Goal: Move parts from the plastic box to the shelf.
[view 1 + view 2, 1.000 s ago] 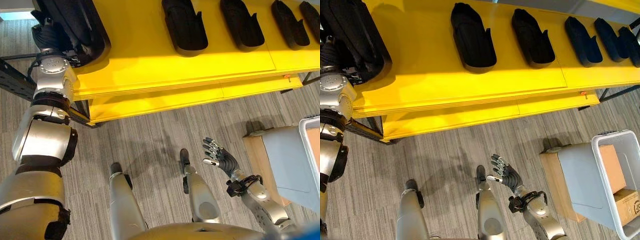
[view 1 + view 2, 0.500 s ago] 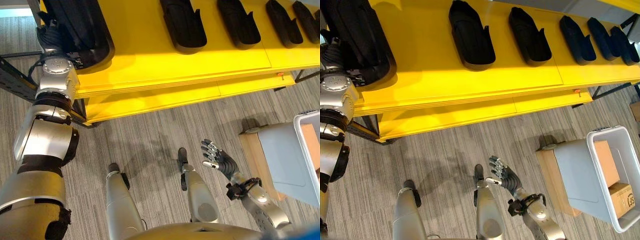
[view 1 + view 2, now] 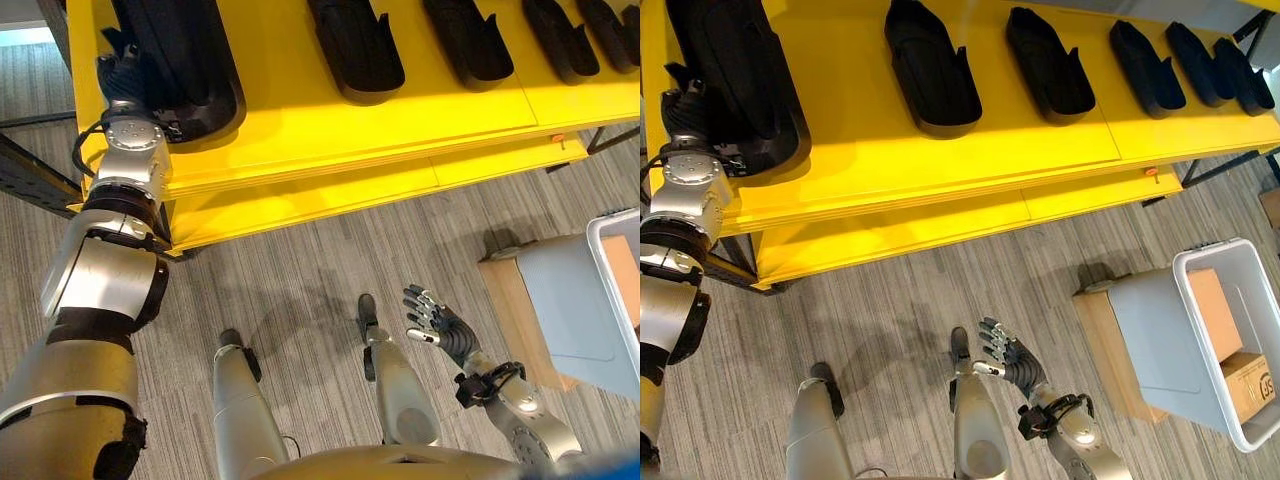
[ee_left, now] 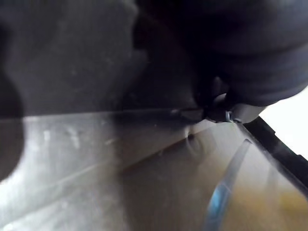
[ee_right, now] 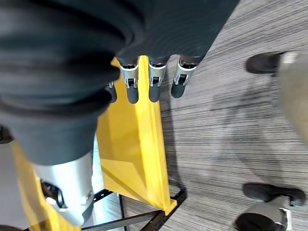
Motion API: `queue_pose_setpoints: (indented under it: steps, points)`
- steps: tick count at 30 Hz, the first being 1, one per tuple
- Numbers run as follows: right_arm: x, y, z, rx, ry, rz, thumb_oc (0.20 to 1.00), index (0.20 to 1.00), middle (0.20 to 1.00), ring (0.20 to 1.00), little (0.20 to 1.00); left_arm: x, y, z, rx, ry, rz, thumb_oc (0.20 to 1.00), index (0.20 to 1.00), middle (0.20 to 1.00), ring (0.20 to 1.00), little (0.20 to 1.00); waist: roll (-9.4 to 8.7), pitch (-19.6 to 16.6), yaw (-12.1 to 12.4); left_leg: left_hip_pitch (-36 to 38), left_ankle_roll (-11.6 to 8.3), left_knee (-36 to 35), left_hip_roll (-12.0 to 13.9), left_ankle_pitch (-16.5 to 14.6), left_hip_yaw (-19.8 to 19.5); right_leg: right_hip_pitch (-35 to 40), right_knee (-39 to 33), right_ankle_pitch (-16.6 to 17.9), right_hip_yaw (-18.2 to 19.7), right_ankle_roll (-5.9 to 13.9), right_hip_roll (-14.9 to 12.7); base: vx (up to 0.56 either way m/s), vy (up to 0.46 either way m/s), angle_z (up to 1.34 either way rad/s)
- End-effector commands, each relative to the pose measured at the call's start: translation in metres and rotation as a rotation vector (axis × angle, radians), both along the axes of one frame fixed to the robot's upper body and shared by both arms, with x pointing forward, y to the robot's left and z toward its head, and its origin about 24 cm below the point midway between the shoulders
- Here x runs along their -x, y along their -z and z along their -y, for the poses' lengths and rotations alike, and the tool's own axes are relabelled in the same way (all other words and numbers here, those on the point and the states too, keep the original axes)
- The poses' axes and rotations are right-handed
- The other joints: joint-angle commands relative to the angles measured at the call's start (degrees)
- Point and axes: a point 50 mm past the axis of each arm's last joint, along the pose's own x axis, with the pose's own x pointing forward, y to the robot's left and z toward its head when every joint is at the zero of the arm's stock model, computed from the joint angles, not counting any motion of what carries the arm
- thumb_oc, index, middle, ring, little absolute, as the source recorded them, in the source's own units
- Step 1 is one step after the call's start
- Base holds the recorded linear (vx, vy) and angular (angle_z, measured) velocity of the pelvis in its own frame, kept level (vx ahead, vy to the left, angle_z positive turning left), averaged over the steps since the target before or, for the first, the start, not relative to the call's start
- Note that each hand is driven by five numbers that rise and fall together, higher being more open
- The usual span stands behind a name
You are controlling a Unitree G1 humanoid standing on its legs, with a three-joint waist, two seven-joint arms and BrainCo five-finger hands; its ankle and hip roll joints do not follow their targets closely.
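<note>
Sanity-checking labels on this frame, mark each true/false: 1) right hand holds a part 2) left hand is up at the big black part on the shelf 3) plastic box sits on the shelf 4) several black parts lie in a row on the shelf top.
1) False: the right hand is open and empty above the floor.
2) True: the left hand is at the big black part on the yellow shelf.
3) False: the plastic box is down beside the shelf.
4) True: row of black parts.

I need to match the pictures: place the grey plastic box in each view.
Left eye view: plastic box cut off at the right edge, on the floor.
Right eye view: lower right, whole, cardboard boxes inside.
Left wrist view: not in it.
Right wrist view: not in it.
Shared landmark: yellow shelf.
</note>
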Motion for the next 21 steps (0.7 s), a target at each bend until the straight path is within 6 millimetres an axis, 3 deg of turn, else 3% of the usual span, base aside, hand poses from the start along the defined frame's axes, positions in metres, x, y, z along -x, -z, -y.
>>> queue_pose_setpoints:
  steps: [1,2,21]
  points:
    - [-0.019,-0.027,0.027,0.069,0.016,0.140,1.000,1.000,1.000,1.000,1.000,0.008,-0.064,-0.003,-0.047,-0.007,0.195,0.718,0.718,0.718,0.718,0.718,2.03,0.04,-0.77,1.31,0.66,-7.16,-2.51,3.64,0.46,5.23,3.74,-5.20,-1.07,-0.26,-0.63,0.00,0.000,0.00]
    - [-0.018,-0.027,0.027,0.071,0.021,0.138,1.000,1.000,1.000,1.000,1.000,0.008,-0.064,-0.002,-0.024,-0.004,0.205,1.000,1.000,1.000,1.000,1.000,2.08,-0.04,-0.73,1.25,0.71,-7.22,-2.59,3.61,0.43,5.14,3.79,-5.18,-1.09,-0.30,-0.62,0.00,0.002,0.05]
    - [-0.019,-0.026,0.030,0.080,0.035,0.130,1.000,1.000,1.000,1.000,1.000,0.013,-0.065,-0.012,0.188,0.013,0.315,1.000,1.000,1.000,1.000,1.000,1.94,-0.84,-0.10,0.65,0.69,-6.80,-2.75,3.37,-0.48,4.89,4.48,-5.24,-1.77,-0.35,-0.50,0.00,-0.003,0.00]
